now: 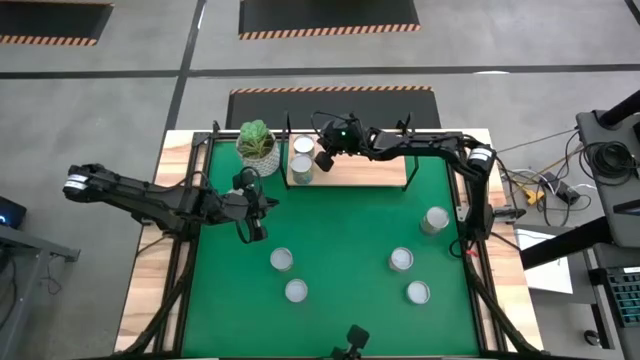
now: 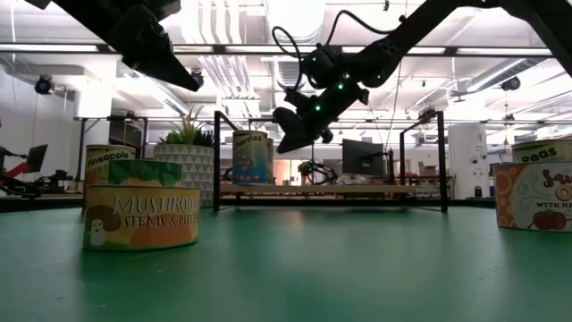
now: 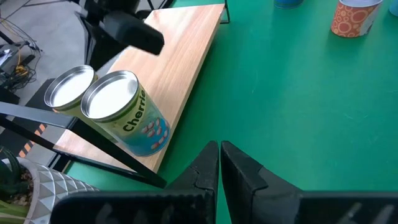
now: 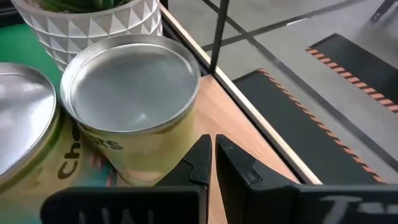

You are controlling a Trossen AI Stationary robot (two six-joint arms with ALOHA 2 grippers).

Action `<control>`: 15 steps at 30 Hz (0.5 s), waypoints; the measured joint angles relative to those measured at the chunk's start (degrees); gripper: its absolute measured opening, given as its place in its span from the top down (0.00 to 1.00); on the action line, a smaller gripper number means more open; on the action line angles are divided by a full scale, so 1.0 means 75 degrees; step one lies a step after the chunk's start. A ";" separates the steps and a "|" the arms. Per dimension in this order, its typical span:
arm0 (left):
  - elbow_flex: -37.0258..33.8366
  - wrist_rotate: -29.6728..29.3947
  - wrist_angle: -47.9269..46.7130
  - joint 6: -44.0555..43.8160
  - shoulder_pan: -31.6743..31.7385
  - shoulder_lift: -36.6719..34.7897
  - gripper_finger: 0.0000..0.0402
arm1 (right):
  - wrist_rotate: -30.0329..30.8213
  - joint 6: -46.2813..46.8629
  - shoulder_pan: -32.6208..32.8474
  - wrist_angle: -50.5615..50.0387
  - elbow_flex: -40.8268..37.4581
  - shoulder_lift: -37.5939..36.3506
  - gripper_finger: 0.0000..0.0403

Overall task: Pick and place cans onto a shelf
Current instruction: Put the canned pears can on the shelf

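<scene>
The shelf (image 1: 365, 172) is a light wooden board with thin black posts at the mat's far edge. Two cans (image 1: 303, 147) (image 1: 299, 170) stand upright on its left end. My right gripper (image 4: 211, 155) hangs shut just above the board, beside the farther can (image 4: 134, 93), without touching it; the low view shows the right gripper (image 2: 290, 139) raised clear of the shelf (image 2: 331, 190). My left gripper (image 1: 252, 232) waits shut over the mat's left part, pointing right across the open mat, with the shelf (image 3: 180, 56) and its cans (image 3: 121, 112) off to its left. Several more cans (image 1: 401, 259) (image 1: 281, 259) stand on the green mat.
A white pot with a green plant (image 1: 258, 142) stands just left of the shelf, close to the two cans. On the mat, loose cans stand at the right (image 1: 435, 220) (image 1: 418, 292) and near left (image 1: 296, 291). Open green mat lies between them.
</scene>
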 joint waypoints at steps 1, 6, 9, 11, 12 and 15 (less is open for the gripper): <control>0.0000 0.0000 0.0000 0.0003 0.0000 0.0000 1.00 | -0.0006 0.0006 0.0000 0.0076 -0.0004 0.0040 0.97; 0.0000 0.0000 0.0003 0.0029 0.0000 0.0000 1.00 | -0.0029 0.0080 0.0032 0.0457 -0.0009 0.0115 0.97; 0.0000 0.0000 0.0000 0.0030 0.0000 0.0000 1.00 | -0.0181 0.0100 0.0032 0.0693 -0.0009 0.0115 0.97; 0.0000 0.0000 0.0000 0.0032 0.0000 0.0000 1.00 | -0.0245 0.0100 0.0032 0.0844 -0.0009 0.0115 0.97; 0.0000 0.0001 0.0000 0.0032 0.0000 0.0000 1.00 | -0.0252 0.0100 0.0035 0.0888 -0.0009 0.0115 0.97; 0.0000 0.0000 0.0002 0.0032 0.0000 0.0000 1.00 | -0.0253 0.0135 0.0035 0.0938 -0.0009 0.0115 0.97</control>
